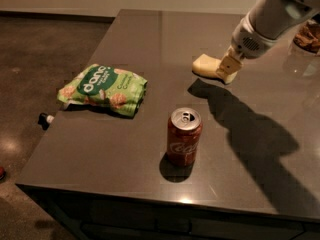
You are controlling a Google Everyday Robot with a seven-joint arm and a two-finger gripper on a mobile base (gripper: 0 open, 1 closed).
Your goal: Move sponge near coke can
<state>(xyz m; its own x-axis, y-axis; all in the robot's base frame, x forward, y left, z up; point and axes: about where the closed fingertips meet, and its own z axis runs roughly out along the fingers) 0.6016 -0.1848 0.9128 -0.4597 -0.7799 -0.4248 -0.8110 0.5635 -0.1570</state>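
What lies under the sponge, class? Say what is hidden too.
Only the dark table and a shadow show under the sponge. The tool grips the sponge's right end and hides what is beneath that part.

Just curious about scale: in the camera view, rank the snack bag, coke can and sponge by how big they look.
1. snack bag
2. coke can, though it is nearest the camera
3. sponge, farther off, one end hidden by the tool

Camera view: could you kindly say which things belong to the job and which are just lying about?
Job: sponge; can; gripper, gripping one end of the sponge.
Lying about: green bag; small black thing on the floor.
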